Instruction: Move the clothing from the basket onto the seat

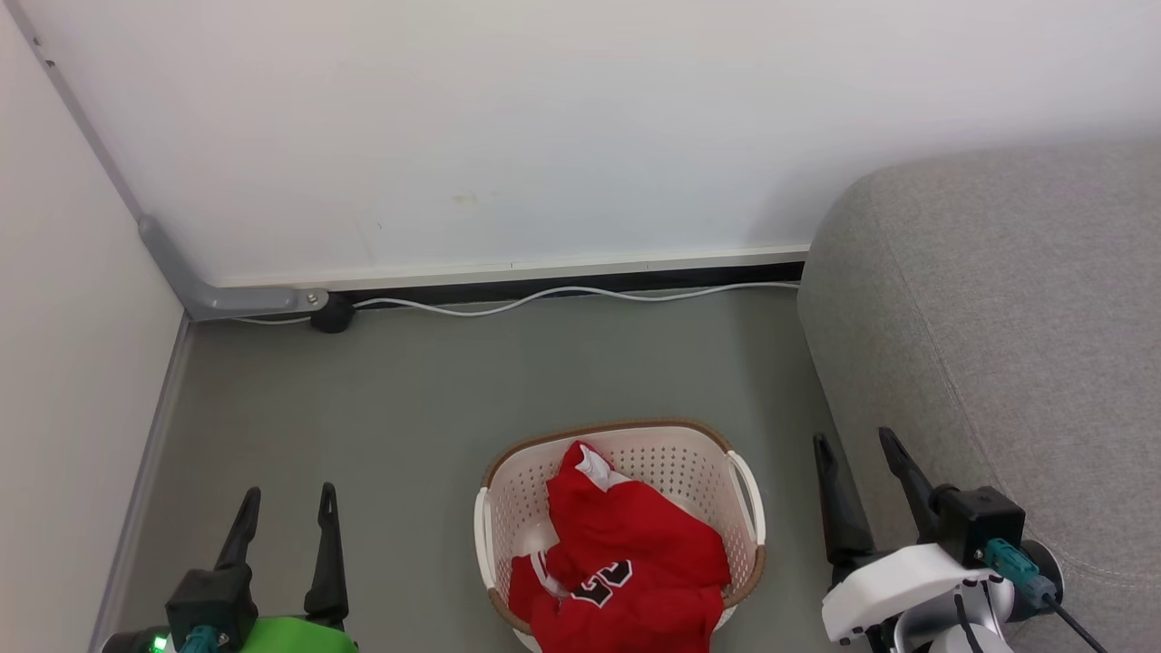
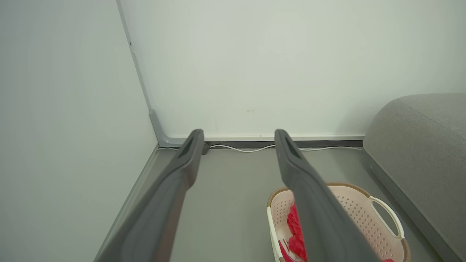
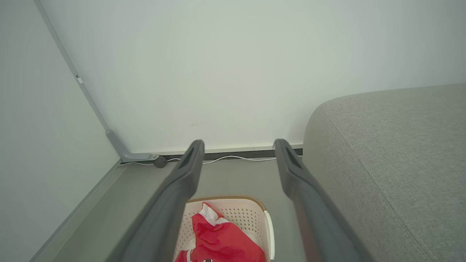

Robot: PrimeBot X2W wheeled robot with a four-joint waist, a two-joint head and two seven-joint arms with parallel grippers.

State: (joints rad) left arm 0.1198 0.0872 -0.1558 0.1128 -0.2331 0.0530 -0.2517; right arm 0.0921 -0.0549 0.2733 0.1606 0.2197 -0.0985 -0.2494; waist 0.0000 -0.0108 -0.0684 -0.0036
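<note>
Two white walls (image 1: 508, 136) met in a corner at the left, where a grey conduit (image 1: 172, 263) ran down the join and bent along the skirting. From its end a white cable (image 1: 562, 292) trailed along the foot of the back wall towards the right. The floor (image 1: 408, 390) was plain grey-green.

At the lower left of the head view, the left gripper (image 1: 289, 494) hung above bare floor with its two dark fingers spread wide and nothing between them.

In the lower middle, the basket (image 1: 676, 462) stood on the floor. It was cream perforated plastic with a brown rim and a white handle on each side. The clothing (image 1: 635, 544) lay heaped inside it: bright red fabric with white stripe trim and black-and-white numerals showing near the front. It rose to about rim height, and one fold stood against the back wall of the basket.

Just right of the basket, the right gripper (image 1: 854, 440) was also wide open and empty, with its fingers near the edge of the seat (image 1: 998, 299). The seat, light grey and rounded, took up the right side, close beside the basket and reaching back to the wall.
</note>
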